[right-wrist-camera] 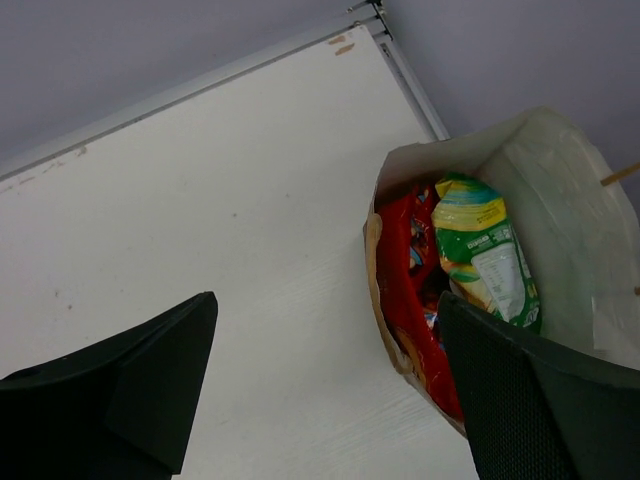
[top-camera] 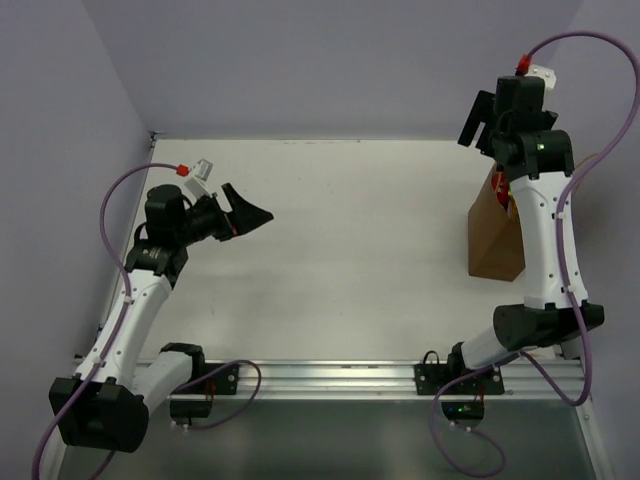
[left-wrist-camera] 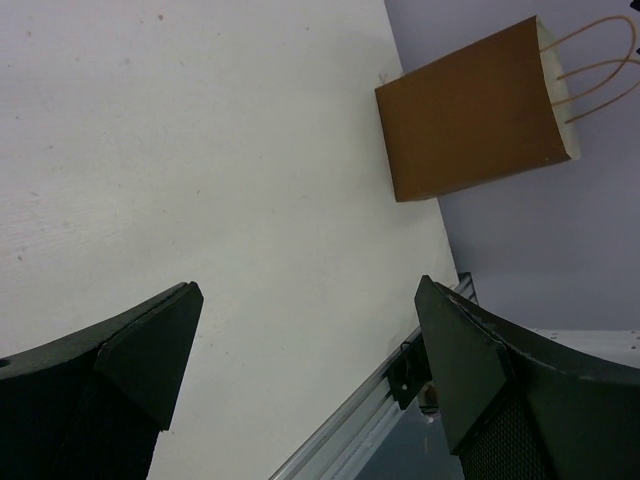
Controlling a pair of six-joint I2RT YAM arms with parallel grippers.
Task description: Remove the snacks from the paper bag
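Observation:
The brown paper bag (top-camera: 493, 237) stands upright at the table's right side, partly hidden by my right arm. In the right wrist view I look down into its open mouth (right-wrist-camera: 560, 190). A long green-yellow packet (right-wrist-camera: 482, 250) and red crinkly bags (right-wrist-camera: 404, 268) stand inside. My right gripper (right-wrist-camera: 325, 300) is open and empty, raised above the bag's left rim (top-camera: 478, 120). My left gripper (top-camera: 247, 215) is open and empty over the left of the table, far from the bag. The left wrist view (left-wrist-camera: 305, 290) shows the bag's brown side (left-wrist-camera: 470, 125) and its loop handles (left-wrist-camera: 598, 60).
An aluminium rail (top-camera: 330, 378) runs along the table's near edge between the arm bases. Grey walls close the back and left side. The bag stands close to the table's right edge.

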